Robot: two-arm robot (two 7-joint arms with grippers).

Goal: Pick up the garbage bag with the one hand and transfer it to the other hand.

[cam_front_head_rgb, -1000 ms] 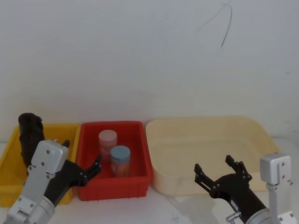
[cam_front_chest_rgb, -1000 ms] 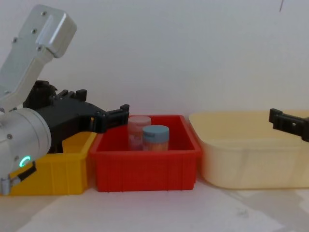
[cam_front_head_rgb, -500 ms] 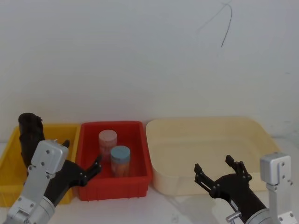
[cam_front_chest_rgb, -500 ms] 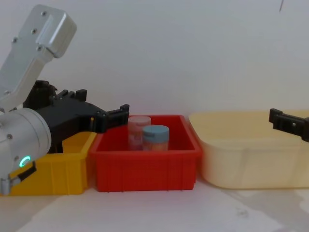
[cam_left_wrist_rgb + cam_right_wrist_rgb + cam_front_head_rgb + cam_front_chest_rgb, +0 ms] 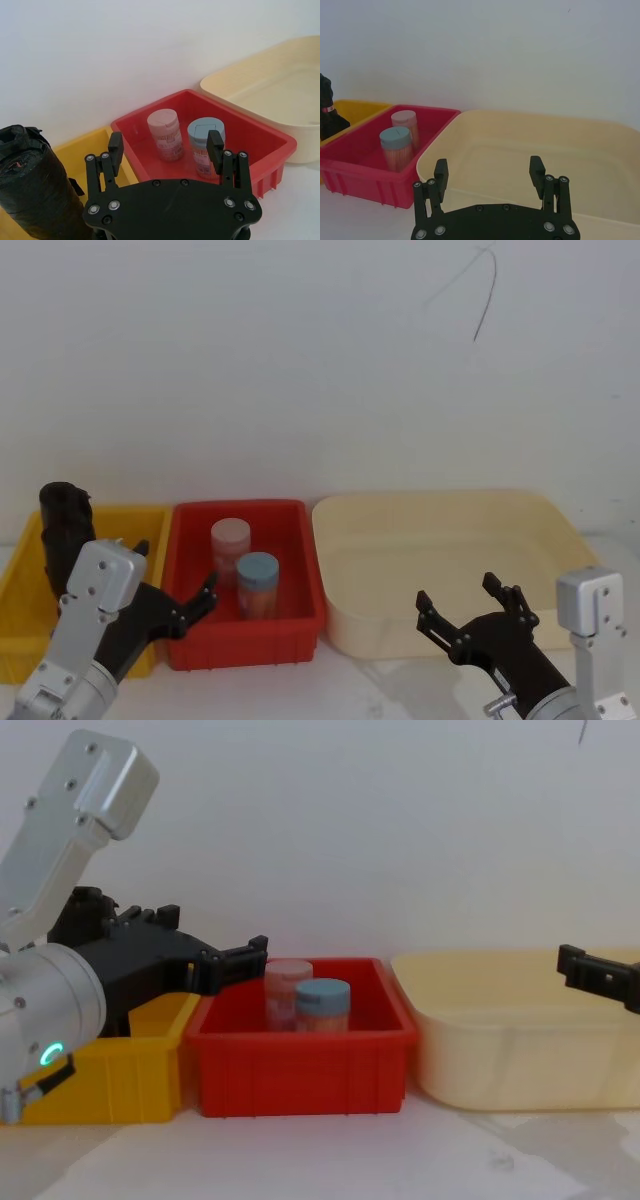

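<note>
Claws open, left claw (image 5: 175,565) near red bin (image 5: 250,645), right claw (image 5: 456,590) before cream tub (image 5: 345,625)

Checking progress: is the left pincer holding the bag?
No, the left pincer is open and empty, and the bag stands beside it in the yellow bin.

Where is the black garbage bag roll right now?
In the head view, the garbage bag stands on the robot's left, at the back of the yellow bin, which sits right beside the red bin.
</note>
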